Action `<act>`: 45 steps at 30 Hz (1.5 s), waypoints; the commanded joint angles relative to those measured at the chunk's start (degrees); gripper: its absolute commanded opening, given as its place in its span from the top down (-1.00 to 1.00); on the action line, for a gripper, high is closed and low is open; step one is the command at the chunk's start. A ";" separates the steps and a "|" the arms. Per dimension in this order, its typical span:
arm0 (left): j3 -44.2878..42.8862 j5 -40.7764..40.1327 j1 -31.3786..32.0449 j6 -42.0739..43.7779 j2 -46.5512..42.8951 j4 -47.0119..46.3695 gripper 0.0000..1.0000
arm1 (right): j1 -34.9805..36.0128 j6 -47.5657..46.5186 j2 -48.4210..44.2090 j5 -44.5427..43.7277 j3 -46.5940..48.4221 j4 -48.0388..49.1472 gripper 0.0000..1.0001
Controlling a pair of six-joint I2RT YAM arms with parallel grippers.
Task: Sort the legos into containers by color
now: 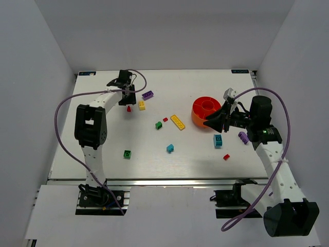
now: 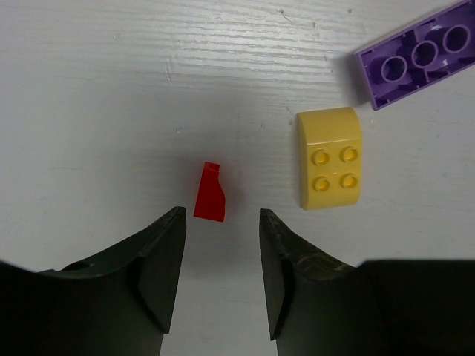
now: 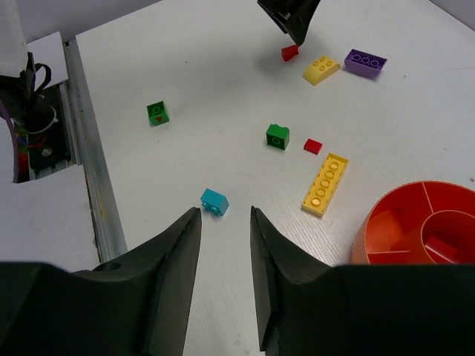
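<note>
Legos lie loose on the white counter (image 1: 195, 164) around the orange-red bowl (image 1: 197, 119), which stands right of the counter's middle. One red piece (image 3: 445, 248) sits in one of its compartments. Nearest the bowl, toward the left arm, lie a long yellow plate (image 1: 178, 122), a small red tile (image 1: 165, 119) and a green brick (image 1: 159, 125). On the bowl's near side lie a teal brick (image 1: 218, 140) and a purple brick (image 1: 243, 137).

Well away from the bowl, the left gripper (image 2: 221, 222) has its jaws apart and empty, with a red wedge (image 2: 211, 192) just beyond their tips and a yellow brick (image 2: 330, 158) beside it. The right gripper (image 3: 225, 215) hangs by the bowl's near rim, jaws parted, gripping nothing. Bare counter lies open beyond the bowl's far side.
</note>
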State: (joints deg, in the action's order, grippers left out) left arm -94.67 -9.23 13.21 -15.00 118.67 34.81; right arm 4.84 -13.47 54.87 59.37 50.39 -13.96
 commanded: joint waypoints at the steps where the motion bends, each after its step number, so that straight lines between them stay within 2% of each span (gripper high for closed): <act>1: -3.41 0.19 -0.81 0.50 -0.03 1.84 -0.10 | -0.18 0.55 -0.03 1.97 0.15 0.68 0.23; 9: -2.97 0.18 -0.82 2.17 2.35 0.79 -0.12 | -0.18 1.43 0.67 2.24 -0.29 1.56 0.25; 25: -3.15 -1.05 -1.35 3.05 5.17 0.79 0.00 | -0.36 2.75 1.20 2.06 -1.26 3.06 0.27; 32: -2.71 -0.26 -1.35 2.79 5.25 0.26 0.23 | -0.27 3.01 1.29 2.33 -1.44 3.41 0.28; 39: -1.05 2.37 -0.83 4.54 2.19 -1.75 0.60 | -0.36 3.02 1.38 2.50 -1.79 3.93 0.29; 43: 4.13 9.13 0.94 7.62 -7.80 -7.37 0.77 | -0.36 2.93 1.64 0.32 -2.05 4.29 0.31; 44: 5.89 16.80 1.46 7.62 -9.93 -9.21 0.81 | -0.36 3.01 1.90 -0.65 -2.05 4.37 0.33; 45: 7.99 19.32 1.99 7.53 -12.56 -13.58 0.81 | -0.18 3.28 1.91 -1.71 -2.05 4.55 0.39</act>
State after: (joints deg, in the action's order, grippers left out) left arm -89.21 -1.65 13.17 -9.34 118.17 30.35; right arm 4.62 -10.87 56.51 59.70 48.86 -11.79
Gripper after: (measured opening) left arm 0.330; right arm 0.324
